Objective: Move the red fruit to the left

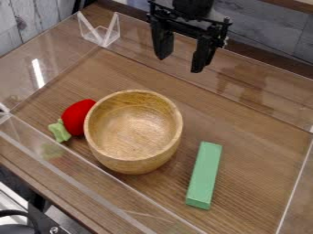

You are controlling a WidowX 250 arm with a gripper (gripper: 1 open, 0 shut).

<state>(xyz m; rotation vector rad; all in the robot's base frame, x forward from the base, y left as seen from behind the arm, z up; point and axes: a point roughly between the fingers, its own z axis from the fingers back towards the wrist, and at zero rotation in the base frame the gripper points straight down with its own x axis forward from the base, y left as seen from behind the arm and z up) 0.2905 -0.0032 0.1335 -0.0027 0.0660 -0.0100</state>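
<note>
Wooden tabletop point(257, 105): hand point(188, 58) released above; black object point(18, 222) cut off lower left.

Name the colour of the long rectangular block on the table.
The block is green, seen in the camera view, the only one given.

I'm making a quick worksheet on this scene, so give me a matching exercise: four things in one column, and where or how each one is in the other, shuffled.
Things
1. Red fruit
2. Wooden bowl
3. Green block
4. Gripper

Places and states
A. Raised above the far part of the table, jaws apart
B. At the left of the picture, its light green stem piece toward the bottom left
C. Lying flat near the bottom right of the picture
D. Round, with nothing inside

Right pairs: 1-B, 2-D, 3-C, 4-A
</note>
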